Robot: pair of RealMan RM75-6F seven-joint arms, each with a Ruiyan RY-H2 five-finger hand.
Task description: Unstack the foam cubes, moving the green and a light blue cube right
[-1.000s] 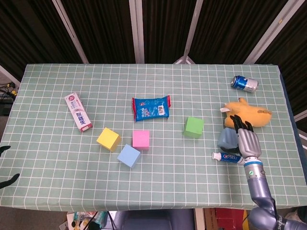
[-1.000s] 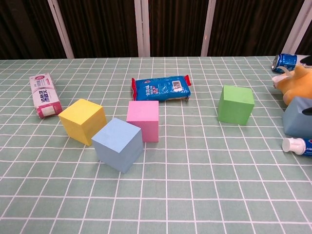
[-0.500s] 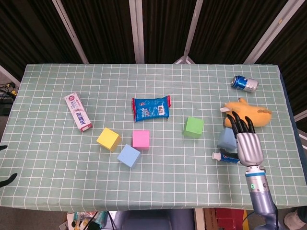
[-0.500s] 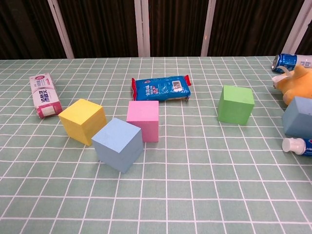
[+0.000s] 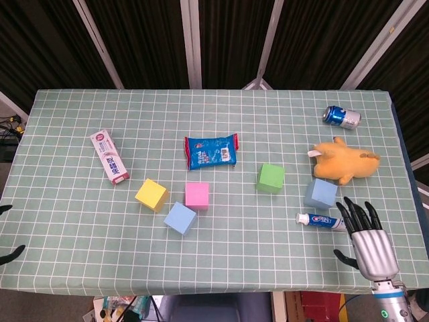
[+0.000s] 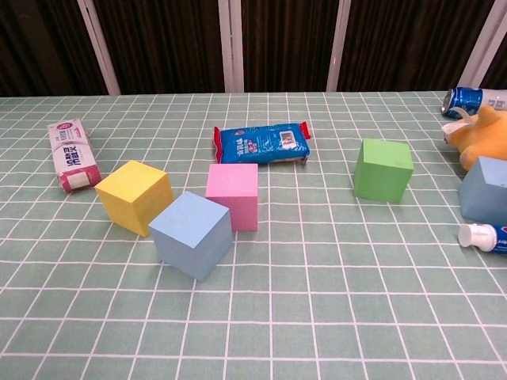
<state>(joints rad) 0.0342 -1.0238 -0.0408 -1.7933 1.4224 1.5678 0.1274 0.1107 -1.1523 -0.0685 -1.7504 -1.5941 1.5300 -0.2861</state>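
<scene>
Two foam cubes sit toward the right of the table (image 5: 67, 261): the green cube (image 5: 271, 178) right of centre, and a light blue cube (image 5: 320, 194) further right, just below the orange plush toy (image 5: 345, 161). Neither rests on another cube; both lie flat on the checked cloth with edges slightly skewed to the grid, and being cubes they show no long axis. In the chest view the light blue cube is cut off by the right frame edge.

Left of centre stand three more cubes: yellow cube (image 5: 151, 194), pink cube (image 5: 197, 195) and second blue cube (image 5: 179, 218), the blue one touching or nearly touching the pink one's lower corner.

Near the table's lower right edge the right hand (image 5: 366, 238) hovers palm down, fingers spread and pointing up-table, holding nothing; it shows only in the head view. Its fingertips are just beside the toothpaste tube (image 5: 320, 219), which lies crosswise below the light blue cube.

At the far left frame edge only dark tips of the left hand (image 5: 8, 253) show; its state cannot be told.
</scene>
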